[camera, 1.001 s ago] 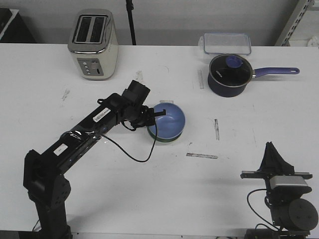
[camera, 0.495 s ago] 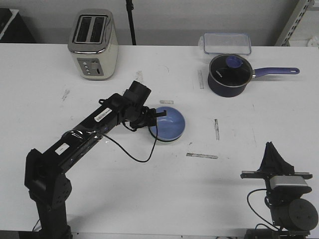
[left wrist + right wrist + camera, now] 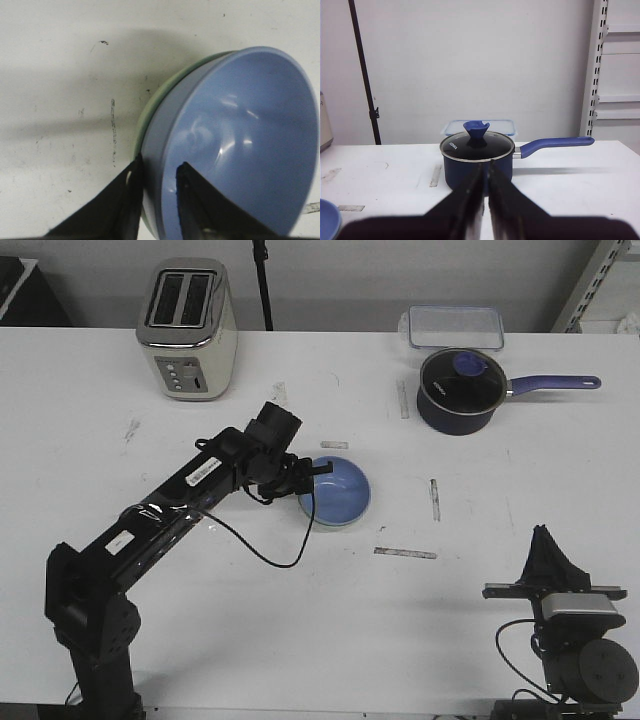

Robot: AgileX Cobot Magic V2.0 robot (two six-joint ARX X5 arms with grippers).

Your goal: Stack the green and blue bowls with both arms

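The light blue bowl (image 3: 338, 492) sits nested in the pale green bowl (image 3: 316, 523) at the middle of the table; only a thin green edge shows under it. In the left wrist view the blue bowl (image 3: 240, 140) fills the frame and the green rim (image 3: 150, 107) peeks out behind it. My left gripper (image 3: 310, 472) is part open around the blue bowl's left rim, one finger (image 3: 192, 200) inside and the other outside (image 3: 157, 169). My right gripper (image 3: 548, 540) is shut and empty near the front right edge, pointing at the saucepan (image 3: 485, 167).
A dark blue saucepan (image 3: 458, 390) with lid and purple handle stands at the back right, with a clear lidded box (image 3: 453, 326) behind it. A toaster (image 3: 187, 328) stands at the back left. Tape strips mark the table.
The blue bowl has come down and levelled into the green bowl, so less green shows. My left gripper stayed in place. The right arm has not moved.
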